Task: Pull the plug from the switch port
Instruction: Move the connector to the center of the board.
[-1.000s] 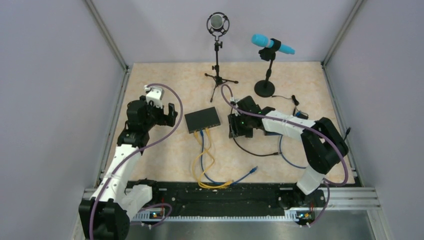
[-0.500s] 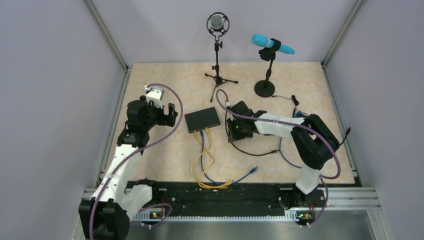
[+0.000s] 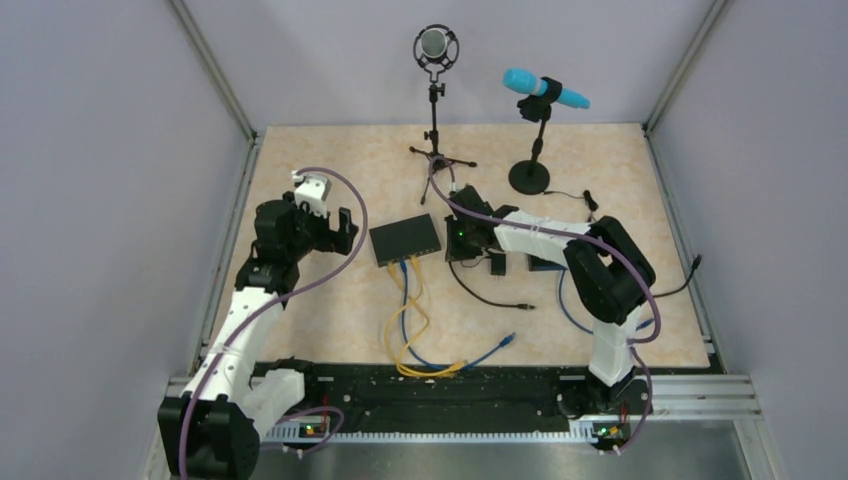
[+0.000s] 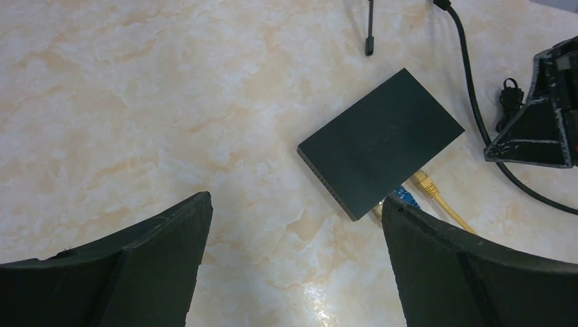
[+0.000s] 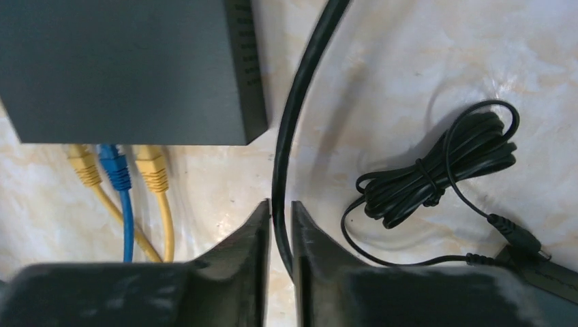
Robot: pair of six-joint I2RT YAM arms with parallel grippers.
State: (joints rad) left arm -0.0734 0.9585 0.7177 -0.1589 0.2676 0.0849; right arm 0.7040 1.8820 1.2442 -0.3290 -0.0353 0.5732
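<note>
- Top external view: the switch (image 3: 405, 240), a flat black box, lies on the marbled table (image 3: 330, 160) between the two arms. Yellow and blue cables (image 3: 405, 310) leave its near edge and loop towards the arm bases. The left gripper (image 3: 340, 230) hangs to the left of the switch, apart from it. The right gripper (image 3: 452, 248) sits just beside its right end. Two microphone stands (image 3: 435, 110) stand at the back of the table.
- Left wrist view: the left gripper's fingers (image 4: 136, 272) stand wide apart with only bare table between them. The switch lies ahead, untouched by them.
- Right wrist view: a yellow plug (image 5: 83, 163), a blue plug (image 5: 112, 167) and a second yellow plug (image 5: 153, 169) sit side by side in the switch's near edge. The right gripper's fingers (image 5: 245, 245) are drawn together to a narrow slit. They are just right of the plugs and touch none of them. A black cable (image 5: 290, 122) runs past the switch's corner into that slit and lies loose there. A coiled black lead (image 5: 436, 177) lies further right on the table.
</note>
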